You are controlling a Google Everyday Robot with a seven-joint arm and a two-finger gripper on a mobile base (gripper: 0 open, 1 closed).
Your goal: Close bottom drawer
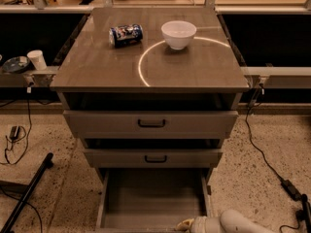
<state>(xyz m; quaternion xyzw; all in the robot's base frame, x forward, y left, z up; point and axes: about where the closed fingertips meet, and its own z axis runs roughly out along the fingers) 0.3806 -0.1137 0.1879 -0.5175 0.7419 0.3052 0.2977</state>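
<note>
The bottom drawer (153, 198) is pulled far out of the grey-brown cabinet (146, 67), and its plain grey box interior shows. Its front panel and handle are cut off by the lower edge of the view. My gripper (186, 224) is at the bottom edge of the view, at the drawer's front right corner, with the white arm (238, 222) behind it to the right. I cannot tell whether it touches the drawer.
The top drawer (151, 123) and the middle drawer (155, 158) are each partly open. A blue can (126, 34) lies on the cabinet top beside a white bowl (179, 33). Cables (265, 154) run on the floor at right. A black pole (26, 193) lies at left.
</note>
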